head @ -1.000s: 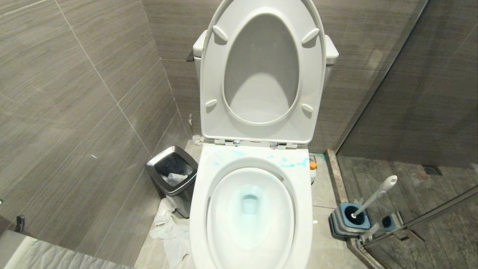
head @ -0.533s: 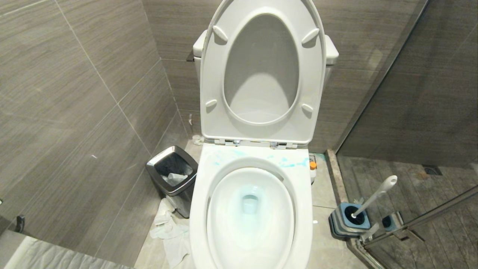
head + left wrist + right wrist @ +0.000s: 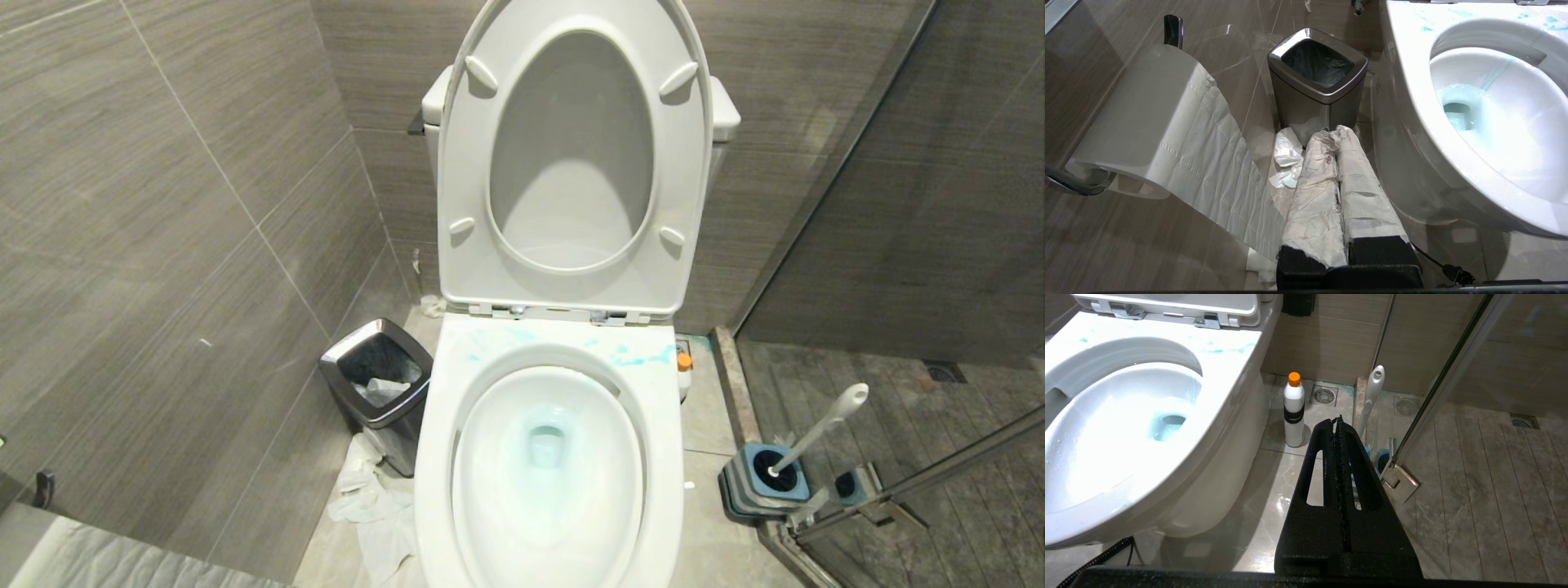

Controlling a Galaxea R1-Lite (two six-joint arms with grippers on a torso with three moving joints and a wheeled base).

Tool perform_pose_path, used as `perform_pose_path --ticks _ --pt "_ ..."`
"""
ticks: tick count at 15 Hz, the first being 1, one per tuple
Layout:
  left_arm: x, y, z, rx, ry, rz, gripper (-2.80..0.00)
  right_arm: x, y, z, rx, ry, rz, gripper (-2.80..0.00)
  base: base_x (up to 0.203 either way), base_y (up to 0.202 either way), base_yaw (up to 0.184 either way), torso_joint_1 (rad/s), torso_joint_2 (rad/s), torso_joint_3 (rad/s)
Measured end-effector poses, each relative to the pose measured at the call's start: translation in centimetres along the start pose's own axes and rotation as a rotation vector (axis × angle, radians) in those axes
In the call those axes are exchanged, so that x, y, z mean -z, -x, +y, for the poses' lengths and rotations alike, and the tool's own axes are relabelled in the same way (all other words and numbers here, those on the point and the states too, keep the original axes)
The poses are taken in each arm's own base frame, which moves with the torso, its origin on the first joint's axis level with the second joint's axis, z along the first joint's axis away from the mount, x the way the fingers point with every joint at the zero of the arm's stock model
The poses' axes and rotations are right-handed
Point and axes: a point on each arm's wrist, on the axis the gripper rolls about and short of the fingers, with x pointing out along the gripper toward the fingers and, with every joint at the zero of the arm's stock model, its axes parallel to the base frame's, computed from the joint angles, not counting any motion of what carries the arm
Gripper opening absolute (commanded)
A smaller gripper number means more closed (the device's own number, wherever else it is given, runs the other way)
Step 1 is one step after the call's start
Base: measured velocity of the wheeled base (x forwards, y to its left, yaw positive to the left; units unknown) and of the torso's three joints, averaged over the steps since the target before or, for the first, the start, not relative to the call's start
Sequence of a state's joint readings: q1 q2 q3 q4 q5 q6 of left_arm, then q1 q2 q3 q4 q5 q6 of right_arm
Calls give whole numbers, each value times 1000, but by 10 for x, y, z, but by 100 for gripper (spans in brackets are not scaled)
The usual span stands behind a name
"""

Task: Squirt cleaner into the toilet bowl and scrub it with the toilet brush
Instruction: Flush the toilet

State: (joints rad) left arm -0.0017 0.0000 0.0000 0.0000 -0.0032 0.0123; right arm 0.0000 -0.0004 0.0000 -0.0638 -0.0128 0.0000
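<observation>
Gleaming white toilet bowl (image 3: 549,457), seemingly blue-smeared rim; both grippers' jaws clenched, empty.

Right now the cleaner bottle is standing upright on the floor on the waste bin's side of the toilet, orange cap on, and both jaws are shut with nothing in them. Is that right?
One thing is wrong: the side. The cleaner bottle stands upright on the floor on the toilet brush side of the toilet, opposite the waste bin, as the right wrist view shows. The orange cap is on, and both sets of jaws are shut and empty.
</observation>
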Motion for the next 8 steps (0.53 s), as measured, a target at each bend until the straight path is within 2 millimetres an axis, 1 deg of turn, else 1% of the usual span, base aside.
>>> perform_pose_path --ticks 6,8 --pt "1 0 0 0 -5 5 -280 0 0 0 -1 0 0 -280 0 0 0 0 0 0" --pt "0 0 0 0 -45 1 -280 0 0 0 -1 0 0 -280 0 0 0 0 0 0"
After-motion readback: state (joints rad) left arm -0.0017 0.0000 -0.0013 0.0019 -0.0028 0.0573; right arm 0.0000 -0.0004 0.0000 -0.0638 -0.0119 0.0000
